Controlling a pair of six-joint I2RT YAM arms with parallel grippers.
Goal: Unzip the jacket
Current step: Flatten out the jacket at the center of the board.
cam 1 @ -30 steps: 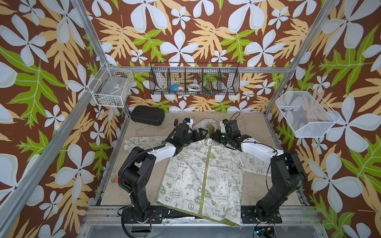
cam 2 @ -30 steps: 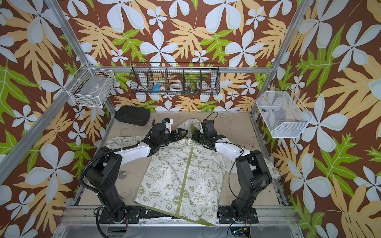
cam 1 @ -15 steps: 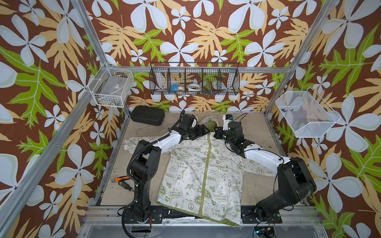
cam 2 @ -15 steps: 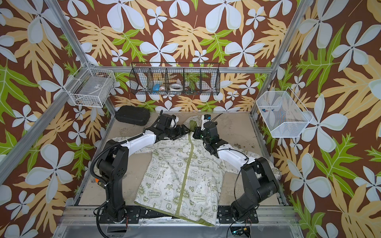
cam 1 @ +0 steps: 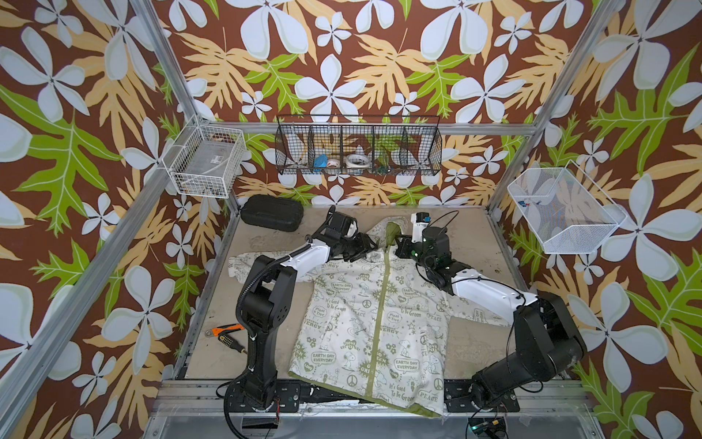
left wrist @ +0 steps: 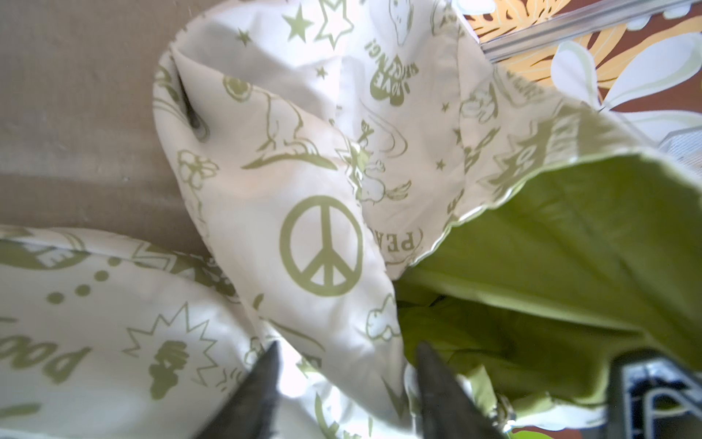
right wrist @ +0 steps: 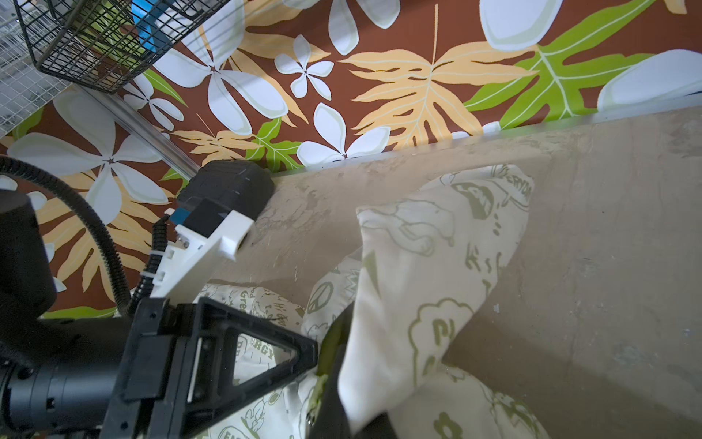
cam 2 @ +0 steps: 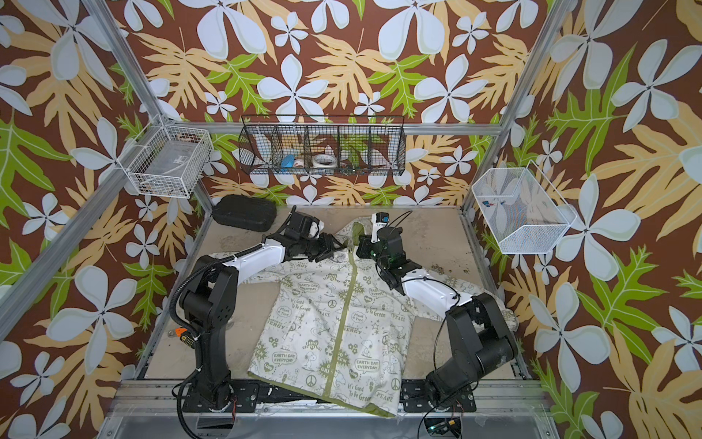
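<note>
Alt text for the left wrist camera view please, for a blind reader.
Two dark fingers of the left gripper straddle a fold of a cream jacket printed with a green peace sign, olive lining showing, tan table behind.

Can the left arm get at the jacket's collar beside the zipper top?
Likely yes: the left hand sits at the jacket's collar, fingers apart around the cloth, with nothing blocking it.

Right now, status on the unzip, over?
Left gripper open, astride jacket fabric. Right gripper shut on jacket by hood. Zipper closed along visible length. Nothing lying across it.
</note>
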